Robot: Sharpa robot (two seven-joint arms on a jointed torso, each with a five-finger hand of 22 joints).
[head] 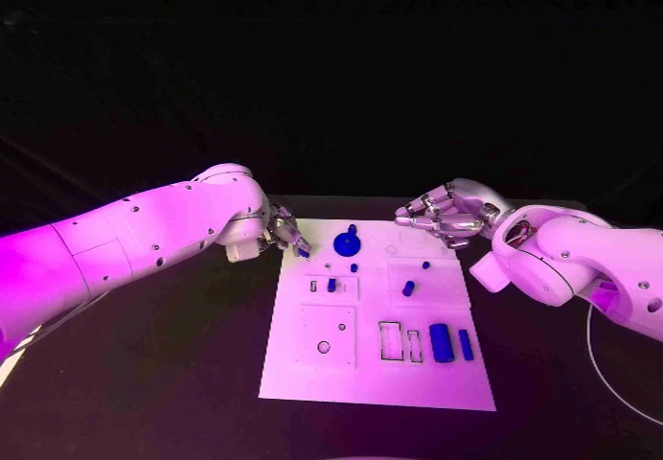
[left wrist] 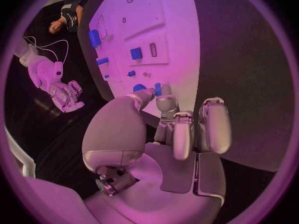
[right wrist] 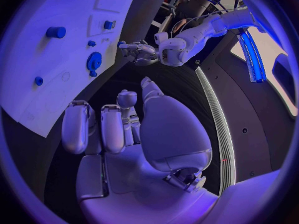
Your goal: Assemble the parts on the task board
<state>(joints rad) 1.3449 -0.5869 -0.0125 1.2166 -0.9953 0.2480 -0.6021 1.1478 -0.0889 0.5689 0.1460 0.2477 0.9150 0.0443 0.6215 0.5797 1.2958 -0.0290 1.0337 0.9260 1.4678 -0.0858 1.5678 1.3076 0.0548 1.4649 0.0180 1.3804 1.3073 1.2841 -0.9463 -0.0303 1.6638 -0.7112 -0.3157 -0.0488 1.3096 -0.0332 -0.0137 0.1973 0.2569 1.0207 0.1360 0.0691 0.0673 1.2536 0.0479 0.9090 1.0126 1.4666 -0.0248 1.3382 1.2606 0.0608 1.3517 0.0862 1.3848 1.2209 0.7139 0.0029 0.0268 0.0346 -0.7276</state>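
Observation:
The white task board [head: 373, 383] lies in the middle of the black table. A round blue disc [head: 347, 244] stands near its far edge, with small blue pegs [head: 409, 287] around the centre. A large blue block [head: 441, 342] and a slimmer blue piece [head: 466, 344] sit at the near right. My left hand [head: 284, 233] hovers at the board's far left corner, pinching a small blue part [left wrist: 157, 88] between thumb and a fingertip. My right hand [head: 443, 218] hangs over the far right corner, fingers curled in around nothing [right wrist: 118, 129].
Rectangular slots [head: 391, 340] and a square plate with a round hole [head: 324, 347] mark the board's near half. A thin white cable [head: 597, 369] loops on the table to the right. Bare black table surrounds the board.

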